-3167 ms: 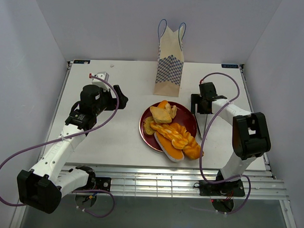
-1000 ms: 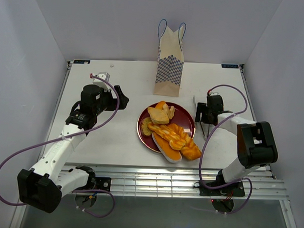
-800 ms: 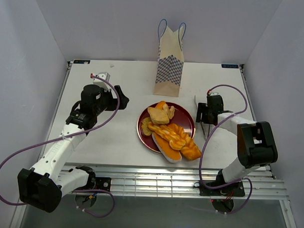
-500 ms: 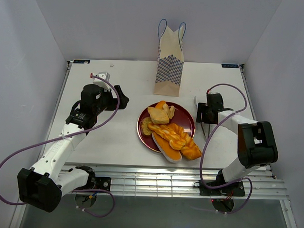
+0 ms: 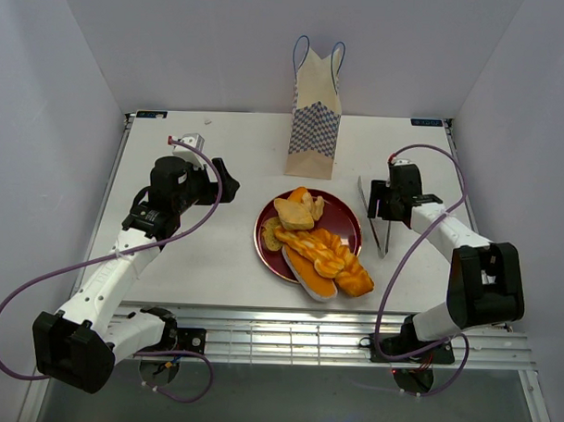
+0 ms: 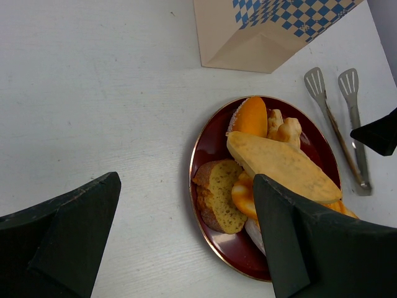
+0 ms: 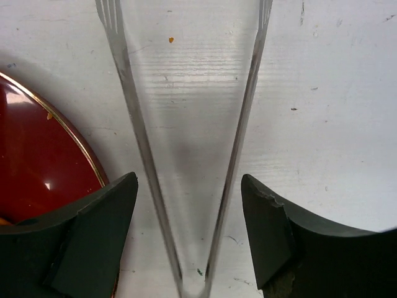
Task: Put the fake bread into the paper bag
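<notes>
The fake bread lies piled on a dark red plate (image 5: 278,257): a braided loaf (image 5: 329,254), a flat tan slice (image 5: 296,211) and rolls. In the left wrist view I see an orange roll (image 6: 251,116), a long flat slice (image 6: 279,164) and a cut slice (image 6: 222,194). The paper bag (image 5: 314,115) stands upright behind the plate; its checkered base shows in the left wrist view (image 6: 273,31). My left gripper (image 5: 226,178) is open and empty, left of the plate (image 6: 186,186). My right gripper (image 5: 377,200) is open, straddling metal tongs without touching them (image 7: 189,180).
The metal tongs (image 5: 382,224) lie on the white table just right of the plate; both their arms run between my right fingers (image 7: 239,143), and they show in the left wrist view (image 6: 338,124). The plate rim (image 7: 68,139) is close to my right gripper's left finger.
The right gripper has drawn back a little toward the far right, and its arm has lifted and swung outward. The left arm, plate, bread and bag have not moved.
</notes>
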`<state>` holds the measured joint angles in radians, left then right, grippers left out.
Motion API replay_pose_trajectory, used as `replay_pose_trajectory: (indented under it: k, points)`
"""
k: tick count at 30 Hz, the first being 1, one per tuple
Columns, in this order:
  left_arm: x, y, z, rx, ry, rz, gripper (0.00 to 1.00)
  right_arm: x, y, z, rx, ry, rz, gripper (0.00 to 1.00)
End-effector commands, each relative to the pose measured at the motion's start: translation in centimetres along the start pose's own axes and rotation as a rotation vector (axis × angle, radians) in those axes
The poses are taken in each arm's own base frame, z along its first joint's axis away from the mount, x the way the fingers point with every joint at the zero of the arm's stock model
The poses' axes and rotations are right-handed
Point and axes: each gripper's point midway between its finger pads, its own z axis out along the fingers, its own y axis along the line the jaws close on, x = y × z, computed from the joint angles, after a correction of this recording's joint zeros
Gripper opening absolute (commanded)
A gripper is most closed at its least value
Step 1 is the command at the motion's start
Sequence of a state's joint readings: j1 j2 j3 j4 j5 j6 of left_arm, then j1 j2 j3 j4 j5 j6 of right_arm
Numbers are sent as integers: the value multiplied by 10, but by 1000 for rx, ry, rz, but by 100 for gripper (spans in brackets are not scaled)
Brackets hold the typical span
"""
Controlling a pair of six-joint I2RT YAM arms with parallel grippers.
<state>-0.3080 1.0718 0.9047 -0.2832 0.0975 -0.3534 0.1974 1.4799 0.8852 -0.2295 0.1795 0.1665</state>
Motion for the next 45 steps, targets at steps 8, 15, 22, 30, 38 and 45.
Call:
replay_pose_trajectory:
  k: [8,15,22,30,38,45]
  points:
    - [-19,-10,-6,31,-56,7,98,-30,4,-25,-20,-72,-21,73]
    - [-19,-11,-7,37,-54,8,98,0,2,-12,-15,-26,-6,90]
    - [-19,-11,-6,37,-52,7,98,11,3,5,-12,7,-6,90]
    - [-17,-11,-5,38,-49,9,98,19,4,26,-4,41,-7,90]
    - [-16,-11,-4,41,-43,8,98,18,3,37,16,39,8,95]
    - [-15,-11,-3,43,-35,6,98,19,4,39,7,41,11,89]
